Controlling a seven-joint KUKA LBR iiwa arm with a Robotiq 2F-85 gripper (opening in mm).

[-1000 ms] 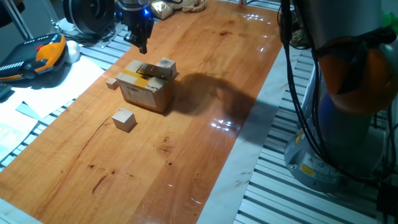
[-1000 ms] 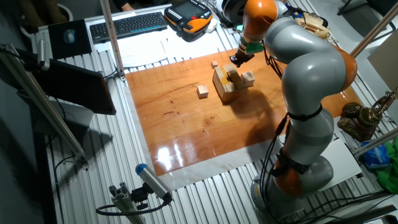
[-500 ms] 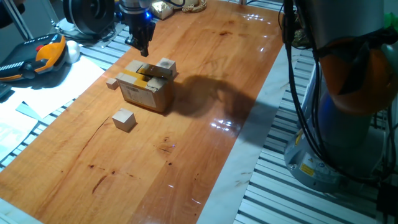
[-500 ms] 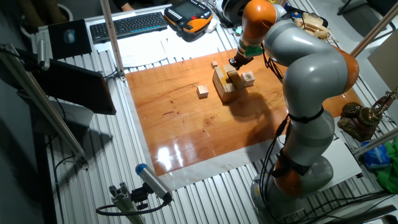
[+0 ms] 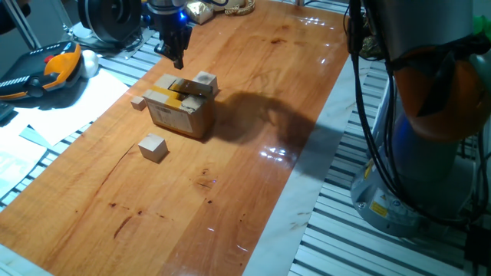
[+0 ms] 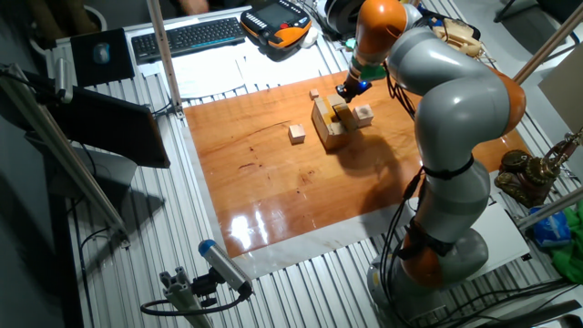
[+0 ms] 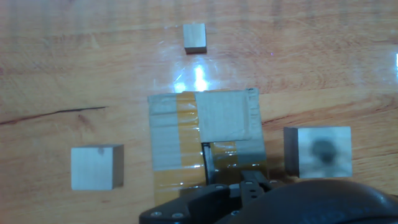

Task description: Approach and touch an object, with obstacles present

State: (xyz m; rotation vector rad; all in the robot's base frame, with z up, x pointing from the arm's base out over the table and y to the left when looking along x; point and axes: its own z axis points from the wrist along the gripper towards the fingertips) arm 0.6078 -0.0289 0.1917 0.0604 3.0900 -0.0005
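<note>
A taped cardboard box (image 5: 181,108) lies on the wooden table (image 5: 253,161). It also shows in the other fixed view (image 6: 325,124) and in the hand view (image 7: 205,137). Three wooden cubes lie around it: one against its far side (image 5: 205,80) (image 7: 320,151), a small one at its left (image 5: 138,103) (image 7: 194,37), and one in front (image 5: 153,147) (image 7: 96,167). My gripper (image 5: 178,60) (image 6: 345,91) hangs just above and behind the box's far end, fingers together and empty. In the hand view its dark tip (image 7: 242,183) covers the box's near edge.
An orange and black teach pendant (image 5: 46,70) and papers (image 5: 46,115) lie left of the table. A keyboard (image 6: 187,36) sits beyond them. A brass ornament (image 6: 526,178) stands by the robot base (image 6: 437,264). Cables (image 5: 376,115) hang at the table's right edge.
The gripper has shifted very slightly over the box's far end. The box and cubes have not moved.
</note>
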